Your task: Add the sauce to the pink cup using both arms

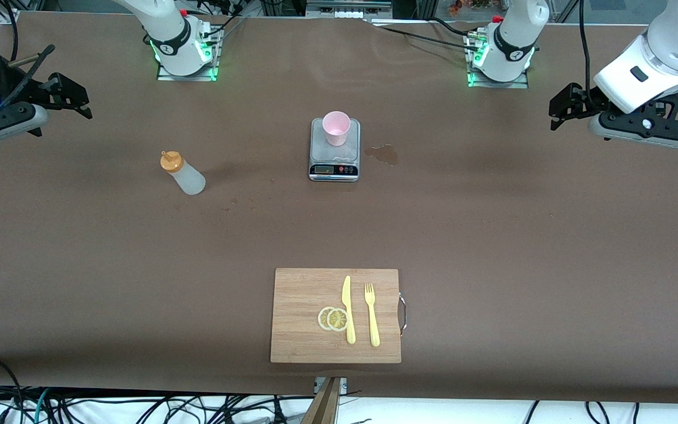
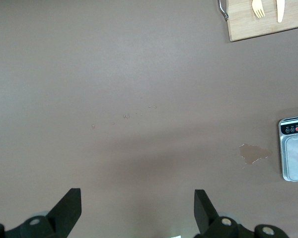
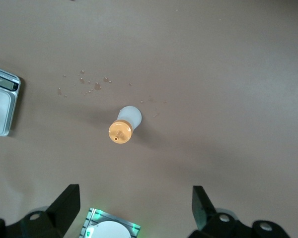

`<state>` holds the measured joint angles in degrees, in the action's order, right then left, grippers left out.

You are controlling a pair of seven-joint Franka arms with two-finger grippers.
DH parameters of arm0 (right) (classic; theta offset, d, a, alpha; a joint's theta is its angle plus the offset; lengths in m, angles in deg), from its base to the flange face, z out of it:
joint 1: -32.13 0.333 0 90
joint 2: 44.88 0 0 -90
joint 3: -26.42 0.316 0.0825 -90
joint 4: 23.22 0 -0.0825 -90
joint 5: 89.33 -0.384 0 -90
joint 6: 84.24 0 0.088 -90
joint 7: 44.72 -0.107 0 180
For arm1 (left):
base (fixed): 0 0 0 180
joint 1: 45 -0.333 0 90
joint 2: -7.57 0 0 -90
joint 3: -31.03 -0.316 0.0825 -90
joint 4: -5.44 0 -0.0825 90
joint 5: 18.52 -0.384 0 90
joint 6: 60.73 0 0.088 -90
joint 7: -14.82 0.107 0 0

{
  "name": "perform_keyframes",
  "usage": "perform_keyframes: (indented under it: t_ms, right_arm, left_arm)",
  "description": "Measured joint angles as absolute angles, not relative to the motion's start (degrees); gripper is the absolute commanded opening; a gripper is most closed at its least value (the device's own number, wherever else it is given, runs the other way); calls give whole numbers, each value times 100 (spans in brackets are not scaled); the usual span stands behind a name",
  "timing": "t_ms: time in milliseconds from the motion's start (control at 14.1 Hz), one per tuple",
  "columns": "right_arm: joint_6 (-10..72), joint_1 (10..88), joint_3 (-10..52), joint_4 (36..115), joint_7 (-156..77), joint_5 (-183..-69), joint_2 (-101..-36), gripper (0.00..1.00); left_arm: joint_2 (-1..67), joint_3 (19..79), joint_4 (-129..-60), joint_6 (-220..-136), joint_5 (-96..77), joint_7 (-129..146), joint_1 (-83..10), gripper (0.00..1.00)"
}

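A brown mat covers the table (image 1: 492, 235) in the front view, with cables hanging off its near edge. The grey kitchen scale (image 1: 334, 150) sits mid-table and serves as the landmark. The pink cup (image 1: 336, 128) stands upright on the scale's platform. The sauce (image 1: 182, 172) stands on the mat toward the right arm's end of the table from the scale, well apart from it. A small spill stain (image 1: 382, 153) lies just beside the scale, toward the left arm's end. Nearer to the camera than the scale lies a wooden cutting board (image 1: 303, 294) carrying two lemon slices (image 1: 333, 318), a yellow knife (image 1: 348, 309) and a yellow fork (image 1: 372, 314). The left gripper (image 1: 559, 109) hangs over the mat far out toward its own end, fingers spread, holding nothing. The right gripper (image 1: 74, 97) hangs likewise at its end, spread and empty.

In the left wrist view, bare mat fills most of the picture; the stain (image 2: 253, 152) lies next to the scale (image 2: 294, 148), and the spread fingers (image 2: 69, 208) frame nothing.

In the right wrist view, the sauce (image 3: 124, 125) shows its orange cap from above, with droplets (image 3: 87, 84) on the mat between it and the scale (image 3: 2, 99).
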<state>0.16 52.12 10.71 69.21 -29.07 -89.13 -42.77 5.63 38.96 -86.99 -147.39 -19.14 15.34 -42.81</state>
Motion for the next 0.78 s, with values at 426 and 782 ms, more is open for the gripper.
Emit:
perform_keyframes:
  t_ms: [426,782]
  right_arm:
    - [18,5216,1192,6924,-3666,-8817,-4223,100]
    - [32,5208,1263,6905,-3819,-8680,-4223,100]
  left_arm:
    - [563,3896,-8699,-14739,-1914,1534,-4284,100]
    - [565,3896,-8699,-14739,-1914,1534,-4285,100]
